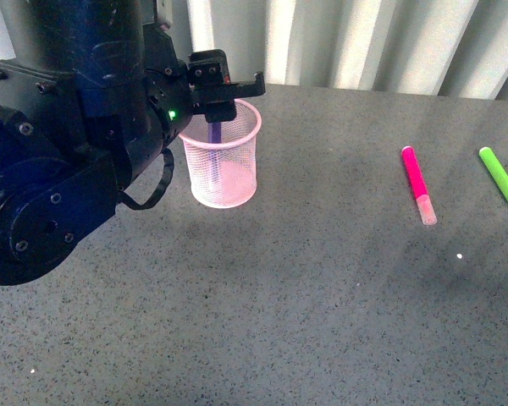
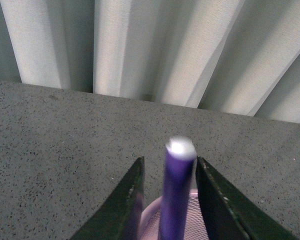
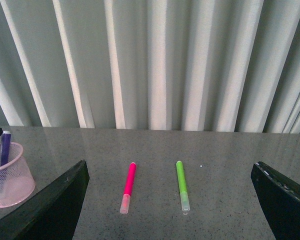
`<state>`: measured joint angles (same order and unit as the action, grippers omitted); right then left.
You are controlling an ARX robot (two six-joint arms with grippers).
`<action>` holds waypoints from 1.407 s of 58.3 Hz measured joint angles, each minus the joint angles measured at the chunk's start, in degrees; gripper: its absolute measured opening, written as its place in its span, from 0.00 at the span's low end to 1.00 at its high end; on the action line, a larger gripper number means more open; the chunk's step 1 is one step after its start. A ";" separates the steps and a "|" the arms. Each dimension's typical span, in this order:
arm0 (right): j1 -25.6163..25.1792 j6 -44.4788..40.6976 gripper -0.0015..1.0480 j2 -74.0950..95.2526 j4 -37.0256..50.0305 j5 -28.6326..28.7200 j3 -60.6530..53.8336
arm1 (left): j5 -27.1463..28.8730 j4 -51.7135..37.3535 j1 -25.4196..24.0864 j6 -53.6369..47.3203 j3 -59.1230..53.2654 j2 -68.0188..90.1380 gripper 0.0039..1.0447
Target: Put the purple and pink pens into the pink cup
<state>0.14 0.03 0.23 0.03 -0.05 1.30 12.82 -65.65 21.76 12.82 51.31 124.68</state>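
The pink mesh cup point(image 1: 223, 173) stands upright on the grey table at the back left. The purple pen point(image 1: 215, 154) stands inside it, and its top sticks out above the rim. My left gripper point(image 1: 226, 91) hangs right over the cup, open. In the left wrist view the purple pen point(image 2: 176, 195) stands between the open fingers point(image 2: 132, 200), over the cup's rim point(image 2: 149, 216). The pink pen point(image 1: 418, 182) lies flat on the table at the right, pale cap toward me. My right gripper point(image 3: 169, 170) is open and empty, facing the pink pen point(image 3: 128, 185) from a distance.
A lime-green marker point(image 1: 501, 182) lies to the right of the pink pen, near the table's right side; it also shows in the right wrist view point(image 3: 182, 185). A pleated white curtain point(image 1: 364, 42) runs behind the table's far edge. The left arm's dark body point(image 1: 59, 169) fills the left foreground.
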 joint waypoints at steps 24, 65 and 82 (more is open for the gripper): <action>0.00 -0.02 0.93 0.00 0.00 -0.02 0.00 | -4.81 30.42 -3.63 -3.93 -6.93 -22.25 0.94; 0.00 -0.02 0.93 0.00 0.00 0.02 0.00 | -2.82 -1.53 -11.82 -11.80 -33.92 -39.91 0.27; 0.00 0.00 0.93 0.00 0.00 -0.02 0.00 | -6.97 4.42 -15.91 -12.37 -43.60 -54.80 0.03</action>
<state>0.14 0.03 0.23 0.03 -0.08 1.30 5.85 -61.23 5.85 0.45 7.70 69.89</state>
